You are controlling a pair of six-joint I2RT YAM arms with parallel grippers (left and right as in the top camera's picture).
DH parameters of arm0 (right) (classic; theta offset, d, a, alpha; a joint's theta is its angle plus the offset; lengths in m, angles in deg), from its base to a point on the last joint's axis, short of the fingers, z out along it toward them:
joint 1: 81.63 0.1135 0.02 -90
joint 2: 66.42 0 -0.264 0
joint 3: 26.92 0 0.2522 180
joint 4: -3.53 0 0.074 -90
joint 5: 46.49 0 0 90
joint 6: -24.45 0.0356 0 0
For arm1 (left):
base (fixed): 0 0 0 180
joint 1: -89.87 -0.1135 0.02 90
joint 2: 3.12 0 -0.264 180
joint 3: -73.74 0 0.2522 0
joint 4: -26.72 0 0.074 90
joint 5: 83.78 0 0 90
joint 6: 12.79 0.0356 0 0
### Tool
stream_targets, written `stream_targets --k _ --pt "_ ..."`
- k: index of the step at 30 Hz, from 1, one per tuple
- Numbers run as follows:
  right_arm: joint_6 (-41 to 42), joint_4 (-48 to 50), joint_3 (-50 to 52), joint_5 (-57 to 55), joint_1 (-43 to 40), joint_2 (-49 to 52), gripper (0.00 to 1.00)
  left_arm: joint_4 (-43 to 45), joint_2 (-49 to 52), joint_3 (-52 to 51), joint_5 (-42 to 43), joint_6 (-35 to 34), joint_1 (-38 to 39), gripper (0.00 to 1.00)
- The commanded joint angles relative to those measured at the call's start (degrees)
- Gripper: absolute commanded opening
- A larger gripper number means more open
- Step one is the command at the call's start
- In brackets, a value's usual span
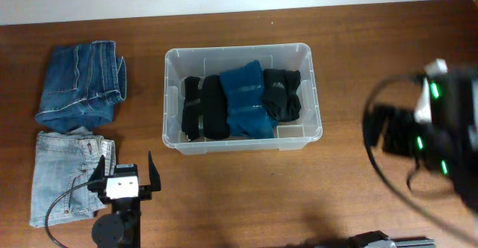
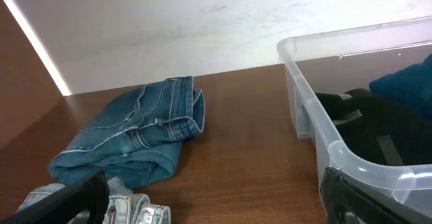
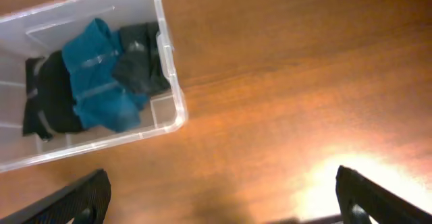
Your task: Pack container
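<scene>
The clear plastic container (image 1: 314, 91) stands at the table's middle and holds rolled black garments (image 1: 203, 107), a teal garment (image 1: 246, 98) and a dark one (image 1: 282, 93). It also shows in the left wrist view (image 2: 317, 126) and the right wrist view (image 3: 170, 75). Folded dark blue jeans (image 1: 81, 84) and folded light blue jeans (image 1: 67, 175) lie at the left. My left gripper (image 1: 125, 175) is open and empty, next to the light jeans (image 2: 128, 209). My right gripper (image 3: 223, 204) is open and empty, raised over bare table right of the container; in the overhead view only a blurred arm (image 1: 437, 128) shows.
The dark jeans (image 2: 135, 136) lie ahead of the left gripper, near a white wall (image 2: 202, 28) at the table's back edge. A black cable (image 1: 60, 207) loops by the left arm's base.
</scene>
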Motion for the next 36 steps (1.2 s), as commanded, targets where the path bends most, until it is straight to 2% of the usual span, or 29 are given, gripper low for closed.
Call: stream_targets --k 1,5,9,14,17,21,27,36 --pt "-0.35 2.01 7.61 -2.03 -1.66 -5.4 0.99 -0.02 -0.39 -0.33 -0.22 0.09 0.33 1.0" --pt "-0.42 6.1 13.35 -2.03 -6.82 -8.83 0.98 -0.04 -0.39 -0.33 -0.22 0.09 0.33 1.0" --pt "-2.27 9.27 16.48 -1.9 -13.88 -7.32 0.98 -0.02 -0.39 -0.33 -0.22 0.09 0.33 1.0" --pt "-4.26 12.2 17.92 -1.07 -22.4 -0.5 0.99 -0.02 -0.39 -0.33 -0.22 0.09 0.33 1.0" --pt "-4.22 14.14 17.92 4.46 -27.91 6.08 0.98 -0.02 -0.39 -0.33 -0.22 0.09 0.33 1.0" --pt "-3.1 14.84 17.92 6.49 -32.72 13.11 0.99 -0.04 -0.39 -0.33 -0.22 0.09 0.33 1.0" --pt "-3.08 14.91 17.92 6.6 -36.92 20.61 0.99 -0.02 -0.39 -0.33 -0.22 0.09 0.33 1.0" --pt "-2.97 15.34 17.94 6.45 -37.57 23.52 0.98 -0.02 -0.39 -0.33 -0.22 0.09 0.33 1.0"
